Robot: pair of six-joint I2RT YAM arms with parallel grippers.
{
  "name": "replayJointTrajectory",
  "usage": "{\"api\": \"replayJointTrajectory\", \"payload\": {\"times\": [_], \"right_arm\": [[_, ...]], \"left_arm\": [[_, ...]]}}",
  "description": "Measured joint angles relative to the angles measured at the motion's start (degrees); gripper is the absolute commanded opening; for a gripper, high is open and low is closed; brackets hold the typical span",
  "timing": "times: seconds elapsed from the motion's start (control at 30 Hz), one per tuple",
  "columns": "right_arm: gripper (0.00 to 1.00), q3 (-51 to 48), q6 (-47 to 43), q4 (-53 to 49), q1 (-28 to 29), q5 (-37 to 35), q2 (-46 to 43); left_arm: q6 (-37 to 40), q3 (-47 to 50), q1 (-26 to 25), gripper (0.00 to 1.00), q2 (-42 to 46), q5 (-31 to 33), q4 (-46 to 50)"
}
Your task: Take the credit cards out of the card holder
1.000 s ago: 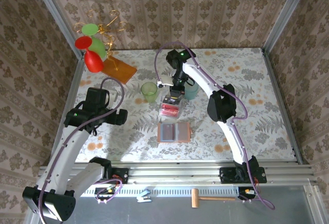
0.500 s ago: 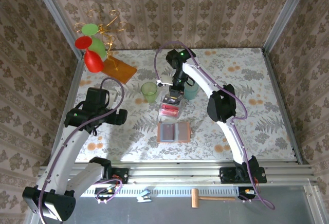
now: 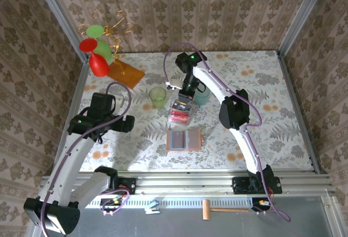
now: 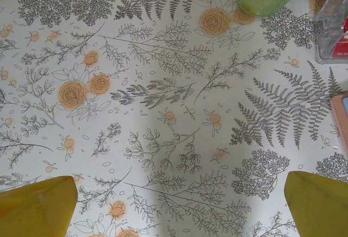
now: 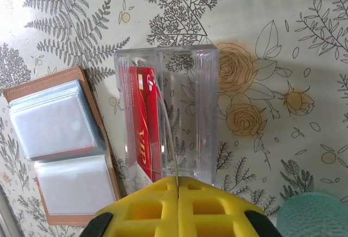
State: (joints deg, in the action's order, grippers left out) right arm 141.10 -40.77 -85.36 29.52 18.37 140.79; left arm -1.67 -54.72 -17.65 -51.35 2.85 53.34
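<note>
**Card drop into the clear box: a few ways this could go sideways**

The red credit cards (image 5: 145,133) are standing on edge inside the clear box (image 5: 187,117), and the card holder (image 5: 60,139) lies open flat just beside it. Its sleeves look empty to me, though glare makes that hard to swear to.

The right gripper (image 5: 178,185) hangs over the box with its pads pinched fully together. A thin line runs from between them down into the box, and I read that as the held card (image 5: 169,139), seen edge-on.

My worries:
- The box looks light and unanchored, so a card dragging on the wall could tip or slide it.
- If the card sticks to a pad on release, it might flip out onto the table (image 5: 283,57).
- The teal cup (image 5: 315,215) and green cup (image 3: 157,97) are close, so a wide retreat could clip one.

The left gripper (image 4: 176,201) is spread wide over bare tablecloth, well apart, holding nothing. No risk there.
</note>
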Motion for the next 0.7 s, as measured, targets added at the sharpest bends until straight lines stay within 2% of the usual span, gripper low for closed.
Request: {"api": "replayJointTrajectory", "payload": {"times": [0.7], "right_arm": [[0.00,0.57,3.93,-0.20,0.66,0.02,0.02]], "left_arm": [[0.00,0.13,0.00,0.99,0.85,0.17,0.00]]}}
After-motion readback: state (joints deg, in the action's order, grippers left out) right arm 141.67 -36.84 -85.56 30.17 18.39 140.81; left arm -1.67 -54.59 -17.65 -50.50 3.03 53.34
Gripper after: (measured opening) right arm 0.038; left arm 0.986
